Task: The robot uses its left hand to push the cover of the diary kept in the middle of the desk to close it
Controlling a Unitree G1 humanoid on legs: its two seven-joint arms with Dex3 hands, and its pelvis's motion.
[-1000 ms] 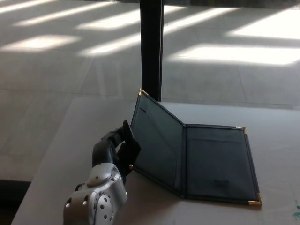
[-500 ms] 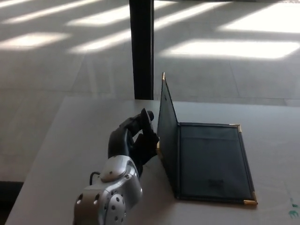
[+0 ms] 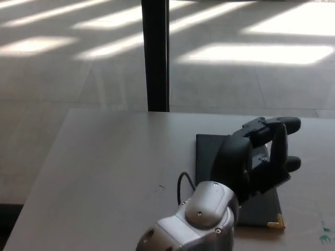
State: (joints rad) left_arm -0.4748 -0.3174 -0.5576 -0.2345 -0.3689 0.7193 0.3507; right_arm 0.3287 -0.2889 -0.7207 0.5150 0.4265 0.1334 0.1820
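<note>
Fingers [image 3: 287,125] spread and holding nothing, my left hand [image 3: 256,157] lies over the diary [image 3: 207,151], which now sits flat and shut on the desk [image 3: 110,167], right of middle, its gold corner [image 3: 276,224] nearest me. I judge the closing push is at its end; next I would lift the hand clear. Half a second ago the cover stood upright with the hand left of it. Beyond stand a black post [image 3: 155,55] and the sunlit floor [image 3: 261,52].

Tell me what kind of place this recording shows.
Probably an office or lobby-like room: a plain desk with a diary on it, a tiled floor with patches of sunlight, and a dark pillar behind.
</note>
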